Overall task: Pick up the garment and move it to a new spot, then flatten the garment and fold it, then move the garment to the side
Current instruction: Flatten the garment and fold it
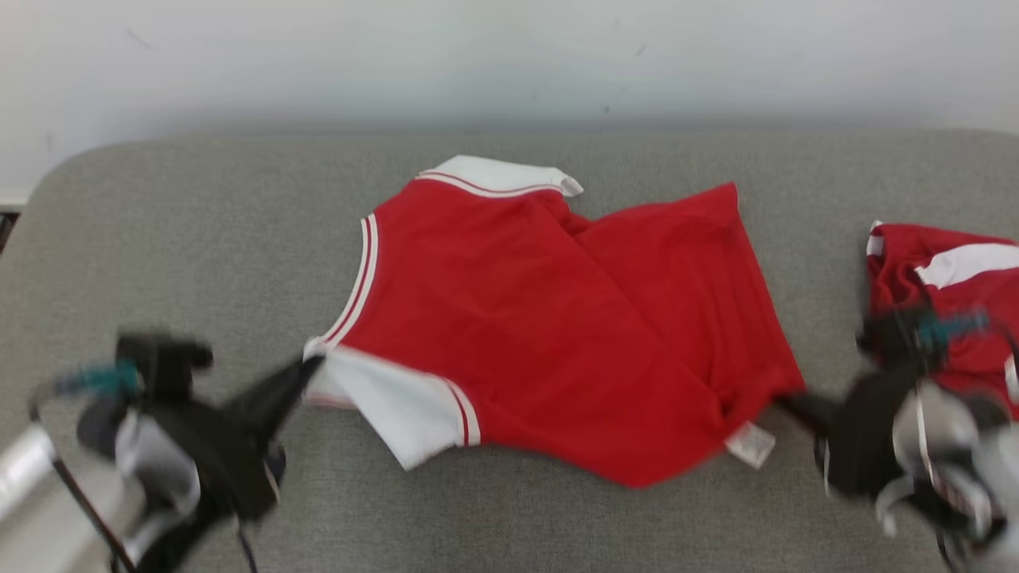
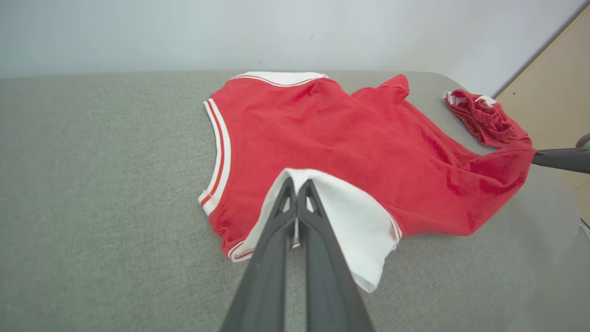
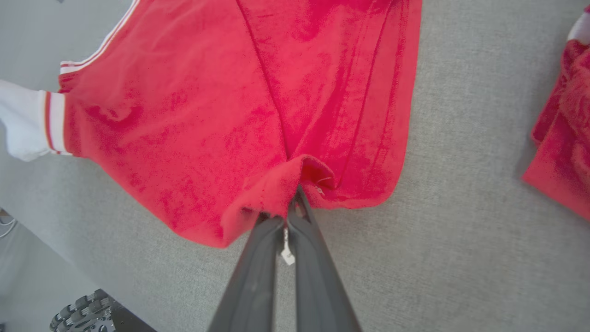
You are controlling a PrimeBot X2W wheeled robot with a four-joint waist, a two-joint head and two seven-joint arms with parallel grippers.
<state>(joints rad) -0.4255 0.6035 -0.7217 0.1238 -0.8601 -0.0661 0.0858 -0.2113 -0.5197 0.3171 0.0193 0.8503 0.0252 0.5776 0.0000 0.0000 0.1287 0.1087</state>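
Note:
A red garment (image 1: 541,318) with white sleeves and striped trim lies rumpled on the grey padded table (image 1: 199,239). My left gripper (image 1: 314,366) is shut on the white sleeve at the garment's near left corner; in the left wrist view the closed fingertips (image 2: 297,182) pinch the sleeve's folded edge (image 2: 350,216). My right gripper (image 1: 784,402) is shut on the red hem at the near right corner, beside a small white label (image 1: 750,444). In the right wrist view the hem bunches at the closed tips (image 3: 297,193). The garment (image 3: 230,115) spreads away beyond them.
A second red-and-white cloth (image 1: 947,294) lies crumpled at the table's right end, close behind my right gripper. A pale wall runs along the table's far edge. The right arm's dark finger (image 2: 560,159) shows in the left wrist view.

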